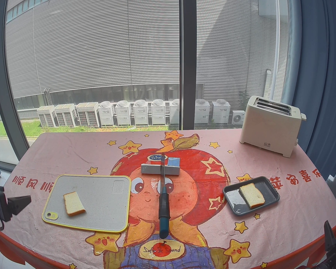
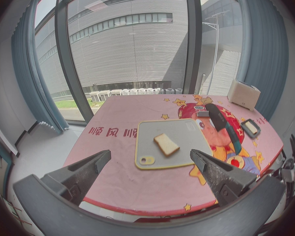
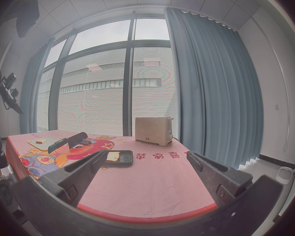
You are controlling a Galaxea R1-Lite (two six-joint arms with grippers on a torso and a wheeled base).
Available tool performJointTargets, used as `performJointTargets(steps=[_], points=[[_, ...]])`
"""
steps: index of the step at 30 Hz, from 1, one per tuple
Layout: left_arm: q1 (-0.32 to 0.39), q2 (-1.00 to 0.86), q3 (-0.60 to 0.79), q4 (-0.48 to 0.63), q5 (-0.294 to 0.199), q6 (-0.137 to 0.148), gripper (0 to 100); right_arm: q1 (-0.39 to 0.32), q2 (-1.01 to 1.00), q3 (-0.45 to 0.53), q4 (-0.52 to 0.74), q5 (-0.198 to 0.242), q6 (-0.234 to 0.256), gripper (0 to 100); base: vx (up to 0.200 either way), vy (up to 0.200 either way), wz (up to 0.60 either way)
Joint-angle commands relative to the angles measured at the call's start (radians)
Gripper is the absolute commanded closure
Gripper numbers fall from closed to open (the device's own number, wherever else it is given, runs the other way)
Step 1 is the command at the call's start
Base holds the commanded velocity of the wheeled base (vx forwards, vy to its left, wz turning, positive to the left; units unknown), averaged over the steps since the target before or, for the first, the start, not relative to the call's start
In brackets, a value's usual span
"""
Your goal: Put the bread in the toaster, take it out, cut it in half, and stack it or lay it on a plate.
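Left pincer (image 2: 150,154) and right pincer (image 3: 146,154) are both hanging released, grasping nothing. One bread piece (image 1: 74,203) is lying on the cutting board (image 1: 100,198), a second bread piece (image 1: 252,195) on the plate (image 1: 233,200). Being soft, light and crumbly, each is probably needing a gentle hold across its crust edges.

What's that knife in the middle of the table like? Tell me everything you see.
The knife has a broad blade and a dark handle with a teal end. It lies mid-way across the table, handle toward the robot, blade standing on edge in a small grey-and-blue holder, between cutting board and tray. Nothing else touches it.
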Motion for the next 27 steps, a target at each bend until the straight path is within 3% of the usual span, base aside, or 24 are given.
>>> performJointTargets(steps=[1,6,9,27], points=[[0.001,0.178,-0.058,-0.082,-0.024,-0.045,0,0.000,-0.016,0.016,0.000,0.000,0.000,0,0.000,0.000,0.00],[0.034,0.294,-0.095,-0.134,-0.041,-0.100,0,0.000,-0.016,0.016,0.000,0.000,0.000,0,0.000,0.000,0.00],[0.082,0.347,-0.136,-0.134,-0.039,-0.098,0,0.000,-0.016,0.016,0.000,0.000,0.000,0,0.000,0.000,0.00],[0.084,0.465,-0.123,-0.139,-0.038,-0.091,0,0.000,-0.016,0.016,0.000,0.000,0.000,0,0.000,0.000,0.00]])
